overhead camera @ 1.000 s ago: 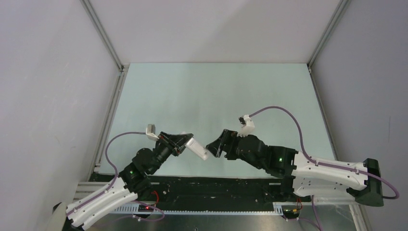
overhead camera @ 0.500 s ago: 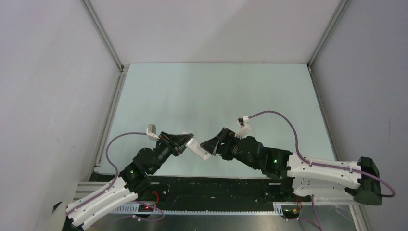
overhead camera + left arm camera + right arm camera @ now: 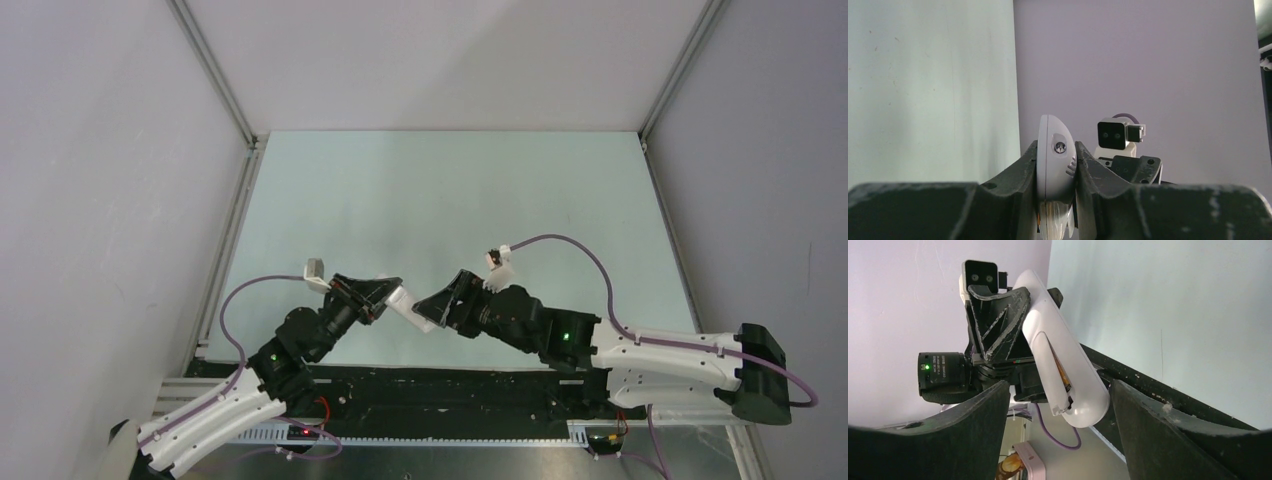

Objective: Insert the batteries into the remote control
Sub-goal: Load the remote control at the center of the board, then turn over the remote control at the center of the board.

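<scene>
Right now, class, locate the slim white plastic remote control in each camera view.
Top external: slim white plastic remote control, low centre.
Left wrist: remote control at bottom centre, seen end-on, clamped.
Right wrist: remote control at centre, slanting, battery recess showing.
Shared landmark: the black left end effector gripping it.

The remote (image 3: 1068, 357) is smooth, glossy white plastic, and the battery (image 3: 1061, 372) in it has a coppery metal sheen. The fingers (image 3: 1158, 440) beside it are matt black plastic, grainy and scuffed. The table (image 3: 1173, 300) behind it is matt.
</scene>
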Robot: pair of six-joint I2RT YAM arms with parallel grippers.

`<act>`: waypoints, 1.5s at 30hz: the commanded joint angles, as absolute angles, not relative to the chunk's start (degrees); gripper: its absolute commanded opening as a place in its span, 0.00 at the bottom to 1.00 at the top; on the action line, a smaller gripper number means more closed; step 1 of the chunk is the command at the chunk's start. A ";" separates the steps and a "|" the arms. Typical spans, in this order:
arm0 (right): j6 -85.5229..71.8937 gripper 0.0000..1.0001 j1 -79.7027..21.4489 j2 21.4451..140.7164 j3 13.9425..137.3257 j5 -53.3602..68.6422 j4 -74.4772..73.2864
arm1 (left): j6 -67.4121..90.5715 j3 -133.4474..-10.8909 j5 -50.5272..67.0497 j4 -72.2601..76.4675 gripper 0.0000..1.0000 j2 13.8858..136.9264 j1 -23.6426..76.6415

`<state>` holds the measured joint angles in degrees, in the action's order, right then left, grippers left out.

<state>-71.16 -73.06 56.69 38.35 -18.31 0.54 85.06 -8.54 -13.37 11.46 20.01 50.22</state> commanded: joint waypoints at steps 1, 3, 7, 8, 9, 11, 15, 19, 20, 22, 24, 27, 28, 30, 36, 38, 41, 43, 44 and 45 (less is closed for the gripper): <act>-72.80 0.77 -73.34 56.94 37.71 -17.41 2.88 | 85.82 -9.26 -14.32 14.16 0.00 19.13 50.19; -73.22 0.75 -73.36 57.03 37.38 -17.04 3.24 | 85.76 -9.25 -14.39 14.18 0.00 19.08 50.21; -73.69 0.71 -73.47 56.71 36.54 -17.23 4.35 | 85.73 -9.34 -14.42 14.19 0.00 19.09 50.19; -73.79 0.70 -73.47 56.61 36.27 -17.32 4.78 | 85.70 -9.32 -14.42 14.23 0.00 19.13 50.19; -73.77 0.68 -73.48 56.43 36.15 -17.38 5.03 | 85.74 -9.32 -14.46 14.23 0.00 19.22 50.23; -73.87 0.63 -73.40 56.35 35.91 -17.40 5.29 | 85.73 -9.39 -14.41 14.22 0.00 19.24 50.15; -74.23 0.55 -73.46 56.38 35.71 -17.39 5.34 | 85.65 -9.46 -14.35 14.18 0.00 19.23 50.19; -74.47 0.49 -73.47 56.35 35.52 -17.52 5.47 | 85.56 -9.56 -14.33 14.19 0.00 19.16 50.19; -74.46 0.47 -73.48 56.41 35.47 -17.51 5.45 | 85.59 -9.57 -14.33 14.17 0.00 19.12 50.19; -74.50 0.45 -73.48 56.53 35.50 -17.54 5.49 | 85.59 -9.64 -14.35 14.15 0.00 19.07 50.24; -74.53 0.43 -73.43 56.66 35.51 -17.57 5.65 | 85.60 -9.68 -14.21 14.23 0.00 18.96 50.19; -74.57 0.40 -73.45 56.86 35.50 -17.60 5.94 | 85.56 -9.83 -14.12 14.21 0.00 18.96 50.20; -74.60 0.40 -73.45 56.97 35.51 -17.56 6.05 | 85.49 -9.84 -14.05 14.23 0.00 19.02 50.19; -74.62 0.39 -73.43 57.10 35.51 -17.58 6.25 | 85.47 -10.03 -13.94 14.19 0.00 19.11 50.19; -74.21 0.46 -73.45 57.24 35.51 -17.61 6.92 | 85.26 -10.01 -13.67 14.18 0.00 19.33 50.20; -73.77 0.55 -73.43 57.07 35.46 -17.77 7.48 | 85.33 -9.83 -13.67 14.15 0.00 19.17 50.26; -72.73 0.68 -73.50 56.75 35.46 -17.77 9.15 | 85.60 -9.40 -13.85 14.18 0.00 18.79 50.21; -72.05 0.72 -73.48 56.66 35.18 -17.71 10.68 | 85.71 -9.36 -13.92 14.21 0.00 18.66 50.19; -71.82 0.73 -73.55 56.59 35.03 -17.69 11.44 | 85.76 -9.37 -13.90 14.19 0.00 18.69 50.23; -71.77 0.73 -73.56 56.58 34.96 -17.67 11.70 | 85.77 -9.43 -13.87 14.16 0.00 18.71 50.21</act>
